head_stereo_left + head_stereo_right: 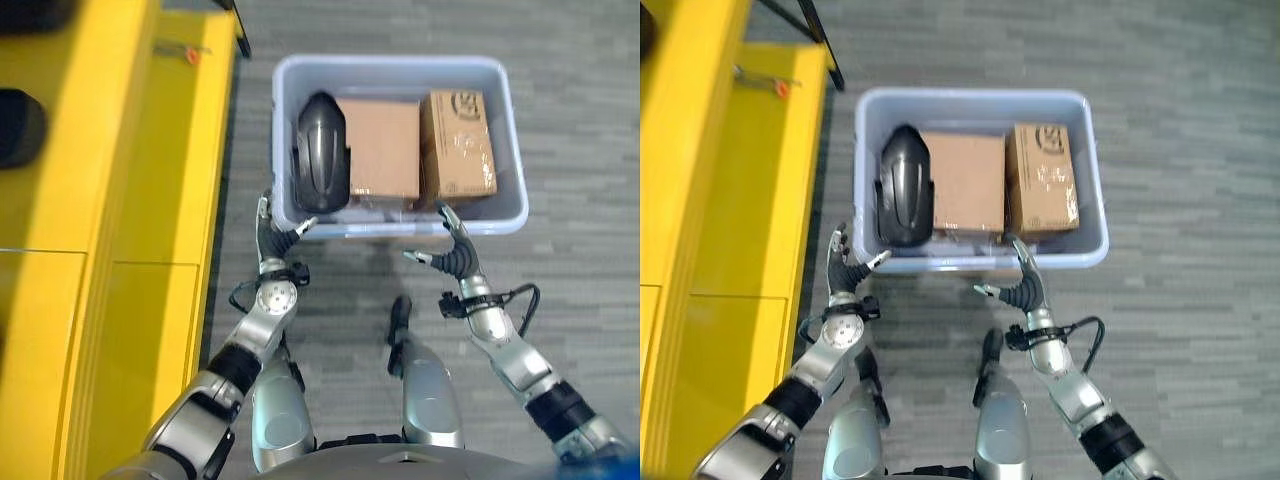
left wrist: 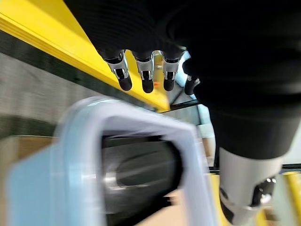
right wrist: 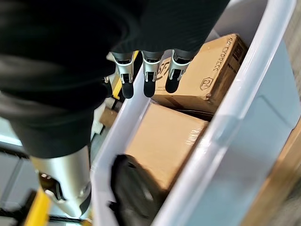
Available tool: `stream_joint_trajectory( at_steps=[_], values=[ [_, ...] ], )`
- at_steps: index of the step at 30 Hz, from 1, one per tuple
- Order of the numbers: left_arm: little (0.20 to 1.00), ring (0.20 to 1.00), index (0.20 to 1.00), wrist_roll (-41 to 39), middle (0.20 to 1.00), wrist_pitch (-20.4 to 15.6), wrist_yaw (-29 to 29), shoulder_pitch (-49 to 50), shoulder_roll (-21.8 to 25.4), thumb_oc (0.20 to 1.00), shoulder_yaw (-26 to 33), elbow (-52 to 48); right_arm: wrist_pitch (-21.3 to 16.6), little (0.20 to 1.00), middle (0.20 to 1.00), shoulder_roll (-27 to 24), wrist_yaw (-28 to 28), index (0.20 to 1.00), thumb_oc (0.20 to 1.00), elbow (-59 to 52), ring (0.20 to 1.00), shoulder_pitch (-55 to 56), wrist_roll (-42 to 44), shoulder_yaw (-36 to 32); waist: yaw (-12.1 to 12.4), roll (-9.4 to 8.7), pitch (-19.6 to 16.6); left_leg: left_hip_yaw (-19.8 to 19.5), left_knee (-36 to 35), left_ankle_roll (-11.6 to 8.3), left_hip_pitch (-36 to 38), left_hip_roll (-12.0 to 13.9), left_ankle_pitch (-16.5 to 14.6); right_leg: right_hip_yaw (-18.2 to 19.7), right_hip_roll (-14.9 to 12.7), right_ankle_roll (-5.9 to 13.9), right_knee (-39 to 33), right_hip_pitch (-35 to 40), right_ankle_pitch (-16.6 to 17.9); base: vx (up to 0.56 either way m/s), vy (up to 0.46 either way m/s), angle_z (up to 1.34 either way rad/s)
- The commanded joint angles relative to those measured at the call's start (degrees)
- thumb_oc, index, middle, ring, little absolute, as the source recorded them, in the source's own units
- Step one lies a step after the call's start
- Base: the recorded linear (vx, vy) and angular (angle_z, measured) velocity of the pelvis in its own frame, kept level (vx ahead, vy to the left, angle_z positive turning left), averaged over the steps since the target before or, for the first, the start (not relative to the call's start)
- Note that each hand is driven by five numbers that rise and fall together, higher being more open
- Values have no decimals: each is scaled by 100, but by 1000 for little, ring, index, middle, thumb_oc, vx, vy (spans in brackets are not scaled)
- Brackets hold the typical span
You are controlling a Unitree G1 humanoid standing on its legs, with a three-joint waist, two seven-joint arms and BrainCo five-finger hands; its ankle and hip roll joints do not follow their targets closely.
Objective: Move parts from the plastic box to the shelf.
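A pale blue plastic box [image 1: 505, 105] stands on a brown support ahead of me. Inside lie a black moulded part [image 1: 320, 150] at its left, a flat cardboard box [image 1: 380, 145] in the middle and a narrower cardboard box [image 1: 457, 143] at the right. My left hand [image 1: 272, 238] hangs open just outside the box's near left corner, holding nothing. My right hand [image 1: 452, 252] is open too, just outside the near wall toward the right, fingers pointing at the rim [image 3: 221, 117]. The yellow shelf [image 1: 110, 200] runs along my left.
The shelf's lower ledge [image 1: 740, 200] sits close beside the box's left wall with a narrow floor gap between. A dark shelf leg [image 1: 820, 40] stands near the box's far left corner. Grey carpet [image 1: 580, 150] lies open to the right.
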Motion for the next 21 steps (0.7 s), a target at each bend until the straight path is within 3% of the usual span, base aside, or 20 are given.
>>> stream_joint_trajectory(
  at_steps=[1,6,15,18,21],
  values=[
    [1000,1000,1000,820,1000,-439,398,-197,-119,1000,54,-6,-92,1000,1000,-112,-158,1000,1000,-306,1000,80,-46,-36,-101,-113,-237,-120,161,-20,-562,167,316,367,49,63,395,-70,-441,-67,14,-7],
    [1000,1000,1000,1221,1000,-393,632,-676,-90,1000,51,152,-55,1000,1000,-172,-111,1000,1000,-237,1000,-57,-172,-47,-250,-151,7,-85,332,-44,-870,170,281,460,47,91,566,-467,-411,-45,15,-9],
    [1000,1000,1000,1885,1000,-285,901,-1402,0,1000,-1,492,93,1000,1000,-208,13,1000,1000,-243,1000,-205,44,-39,-562,-211,18,101,492,-75,-1247,187,224,658,71,105,627,-1048,-307,-16,18,-7],
    [1000,1000,1000,2414,1000,-17,902,-1536,49,1000,-86,546,89,1000,1000,-215,98,1000,1000,-229,1000,-235,27,-53,-629,-214,18,157,524,-73,-1304,191,219,702,61,122,641,-1151,-272,-7,36,-8],
    [1000,1000,1000,3043,1000,406,1404,-1905,187,1000,-282,656,132,1000,1000,-252,205,1000,1000,-248,1000,-297,88,-33,-729,-243,18,216,537,-64,-1349,191,199,775,72,123,691,-1264,-267,4,25,-9]
  ],
)
